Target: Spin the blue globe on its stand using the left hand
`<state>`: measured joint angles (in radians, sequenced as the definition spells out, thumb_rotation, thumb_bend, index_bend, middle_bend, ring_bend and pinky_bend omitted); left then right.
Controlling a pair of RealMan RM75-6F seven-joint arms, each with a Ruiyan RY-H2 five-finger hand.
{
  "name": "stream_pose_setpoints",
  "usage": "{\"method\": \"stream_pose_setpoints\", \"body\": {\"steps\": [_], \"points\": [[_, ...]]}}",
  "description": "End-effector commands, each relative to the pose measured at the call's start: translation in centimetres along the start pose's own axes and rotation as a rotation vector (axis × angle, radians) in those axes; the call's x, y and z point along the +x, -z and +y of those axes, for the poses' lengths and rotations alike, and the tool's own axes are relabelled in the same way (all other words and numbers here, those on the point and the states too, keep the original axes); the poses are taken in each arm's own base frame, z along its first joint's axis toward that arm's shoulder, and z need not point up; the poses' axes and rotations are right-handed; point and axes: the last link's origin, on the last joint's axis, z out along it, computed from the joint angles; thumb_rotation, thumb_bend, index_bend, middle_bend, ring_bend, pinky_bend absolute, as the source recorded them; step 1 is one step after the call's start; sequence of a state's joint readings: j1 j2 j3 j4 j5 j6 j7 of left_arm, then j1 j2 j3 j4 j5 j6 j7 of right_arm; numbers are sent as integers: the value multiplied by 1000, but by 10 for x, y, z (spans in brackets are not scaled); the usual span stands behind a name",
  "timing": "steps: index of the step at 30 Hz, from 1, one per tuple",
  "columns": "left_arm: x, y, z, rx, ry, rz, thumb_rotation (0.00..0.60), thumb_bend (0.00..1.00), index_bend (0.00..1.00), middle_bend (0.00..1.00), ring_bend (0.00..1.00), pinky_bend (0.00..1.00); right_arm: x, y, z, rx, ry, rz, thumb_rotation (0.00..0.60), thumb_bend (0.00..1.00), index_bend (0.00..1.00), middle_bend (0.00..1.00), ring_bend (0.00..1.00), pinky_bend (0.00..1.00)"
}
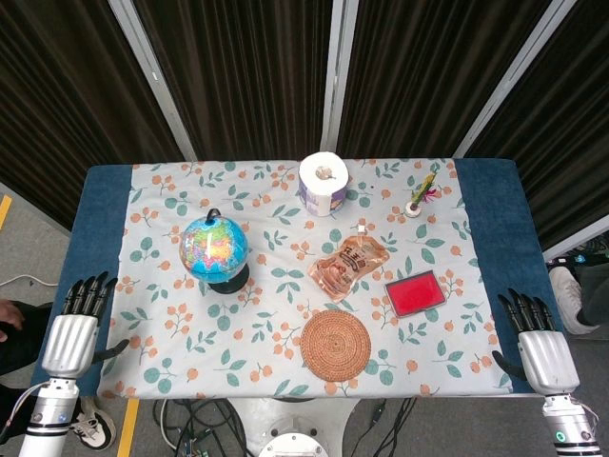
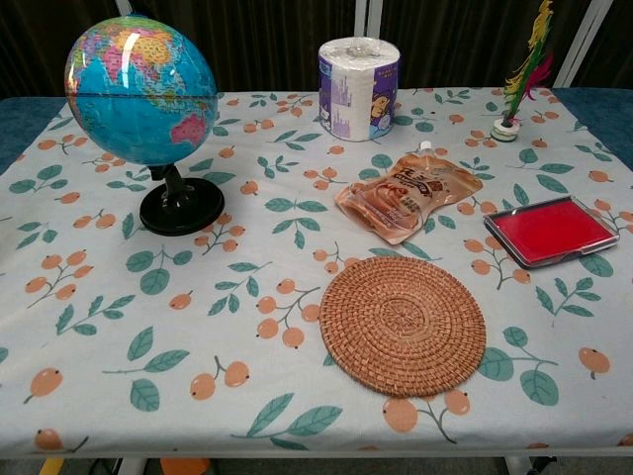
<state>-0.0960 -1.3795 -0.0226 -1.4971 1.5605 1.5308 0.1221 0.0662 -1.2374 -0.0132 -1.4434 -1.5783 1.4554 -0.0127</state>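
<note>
The blue globe (image 1: 214, 249) (image 2: 140, 90) stands upright on its round black base (image 2: 181, 209) at the left of the table, held by a black arc. My left hand (image 1: 76, 324) hangs off the table's left front corner, fingers spread and holding nothing, well short of the globe. At the right front corner my right hand (image 1: 537, 338) is likewise open with fingers apart. Neither hand appears in the chest view.
A leaf-and-berry cloth (image 1: 190, 324) covers the table. On it are a toilet paper roll (image 1: 323, 183), an orange pouch (image 1: 351, 264), a woven round mat (image 1: 336, 345), a red flat tray (image 1: 415, 292) and a small feather toy (image 1: 420, 197). Cables lie on the floor below.
</note>
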Motion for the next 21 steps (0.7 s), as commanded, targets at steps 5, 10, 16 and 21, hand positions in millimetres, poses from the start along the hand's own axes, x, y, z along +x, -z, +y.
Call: {"method": "stream_pose_setpoints", "body": {"steps": [5, 10, 16, 21], "points": [[0, -1, 1, -5, 1, 1, 600, 0, 30, 0, 0, 1, 1, 0, 1, -6, 0, 2, 600, 136, 0, 0, 0, 0], [6, -8, 11, -53, 0, 26, 600, 0, 30, 0, 0, 1, 0, 0, 1, -5, -1, 1, 600, 136, 0, 0, 0, 0], [21, -29, 43, -203, -8, 80, 600, 0, 30, 0, 0, 1, 1, 1, 2, -2, 8, 1, 600, 136, 0, 0, 0, 0], [22, -43, 75, -319, -5, 75, 600, 0, 30, 0, 0, 0, 1, 1, 4, -8, 6, 2, 600, 136, 0, 0, 0, 0]]}}
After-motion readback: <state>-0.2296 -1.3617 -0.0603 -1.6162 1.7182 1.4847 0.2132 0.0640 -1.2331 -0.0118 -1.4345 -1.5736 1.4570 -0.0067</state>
